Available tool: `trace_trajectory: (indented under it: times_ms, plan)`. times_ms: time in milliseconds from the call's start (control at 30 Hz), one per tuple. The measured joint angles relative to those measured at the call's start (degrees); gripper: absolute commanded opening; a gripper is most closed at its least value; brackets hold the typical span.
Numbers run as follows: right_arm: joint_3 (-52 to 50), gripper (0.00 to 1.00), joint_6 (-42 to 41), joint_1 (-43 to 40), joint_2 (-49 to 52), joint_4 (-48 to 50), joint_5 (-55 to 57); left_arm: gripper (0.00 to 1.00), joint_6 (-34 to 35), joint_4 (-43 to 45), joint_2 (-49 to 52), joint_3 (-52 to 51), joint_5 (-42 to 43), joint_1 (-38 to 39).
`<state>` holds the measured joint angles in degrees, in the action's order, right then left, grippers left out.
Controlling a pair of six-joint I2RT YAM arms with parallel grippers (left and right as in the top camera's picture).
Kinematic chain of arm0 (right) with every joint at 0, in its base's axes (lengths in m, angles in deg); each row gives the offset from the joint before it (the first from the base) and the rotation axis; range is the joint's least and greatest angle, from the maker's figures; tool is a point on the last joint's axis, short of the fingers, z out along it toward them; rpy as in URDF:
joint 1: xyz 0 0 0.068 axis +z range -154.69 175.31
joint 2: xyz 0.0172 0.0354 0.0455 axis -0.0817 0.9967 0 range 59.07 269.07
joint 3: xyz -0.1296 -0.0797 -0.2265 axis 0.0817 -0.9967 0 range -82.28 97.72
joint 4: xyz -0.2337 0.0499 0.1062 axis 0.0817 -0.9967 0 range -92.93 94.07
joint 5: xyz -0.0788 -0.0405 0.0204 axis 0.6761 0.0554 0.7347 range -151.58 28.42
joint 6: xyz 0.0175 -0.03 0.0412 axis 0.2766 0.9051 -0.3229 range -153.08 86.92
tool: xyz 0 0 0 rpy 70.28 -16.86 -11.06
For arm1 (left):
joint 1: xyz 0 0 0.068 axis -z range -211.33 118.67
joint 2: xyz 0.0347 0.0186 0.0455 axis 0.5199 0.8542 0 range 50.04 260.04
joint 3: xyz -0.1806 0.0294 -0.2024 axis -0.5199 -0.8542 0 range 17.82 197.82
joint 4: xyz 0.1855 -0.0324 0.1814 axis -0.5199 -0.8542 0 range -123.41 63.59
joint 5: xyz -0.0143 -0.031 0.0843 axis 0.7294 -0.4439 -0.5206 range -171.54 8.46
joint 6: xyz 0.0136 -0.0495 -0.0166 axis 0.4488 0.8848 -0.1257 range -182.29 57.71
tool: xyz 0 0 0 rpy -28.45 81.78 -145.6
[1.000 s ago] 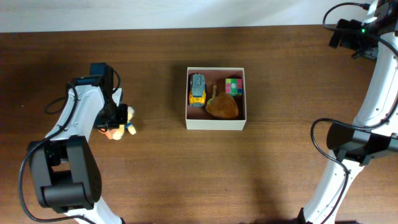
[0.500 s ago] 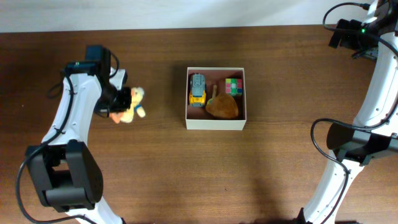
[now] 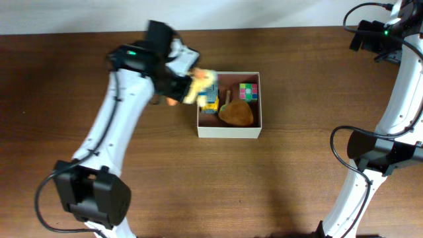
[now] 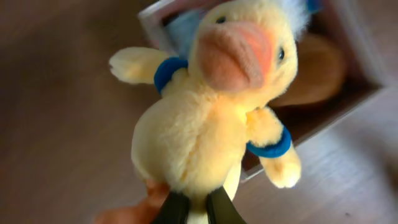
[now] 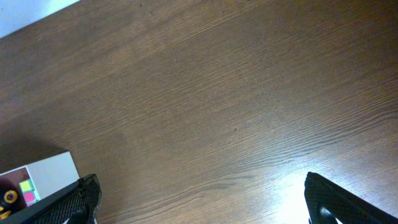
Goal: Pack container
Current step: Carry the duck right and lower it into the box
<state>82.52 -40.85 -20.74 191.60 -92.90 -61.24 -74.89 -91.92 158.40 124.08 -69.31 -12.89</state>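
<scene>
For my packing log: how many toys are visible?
4: toy car, colour cube and brown toy in the container; plush duck held by the left gripper over its rim. More may hide beneath.

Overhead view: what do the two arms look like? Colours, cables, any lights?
Both the left arm and the right arm have slim white links with bulky black joint housings. Loose black cables loop beside the right arm. A small green light shows on each arm. The right pincer has black fingers.

I saw my left gripper [image 3: 188, 89] holding the plush duck [image 3: 203, 83] over the left edge of the container [image 3: 228, 132]
</scene>
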Motion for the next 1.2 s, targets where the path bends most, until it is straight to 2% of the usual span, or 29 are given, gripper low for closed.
trace_trajectory:
  times_ms: [167,367,667,1200]
  plan:
    - [0.0,0.99,0.0,0.0,0.0,0.0,0.0,0.02,2.9,3.3,0.0,0.0,-0.9,4.9]
    - [0.0,0.99,0.0,0.0,0.0,0.0,0.0,0.02,6.0,3.7,0.7,0.0,-2.0,7.1]
    - [0.0,0.99,0.0,0.0,0.0,0.0,0.0,0.02,8.2,3.0,7.8,0.0,-2.4,11.8]
    - [0.0,0.99,0.0,0.0,0.0,0.0,0.0,0.02,13.2,0.2,9.2,0.0,-6.6,12.0]
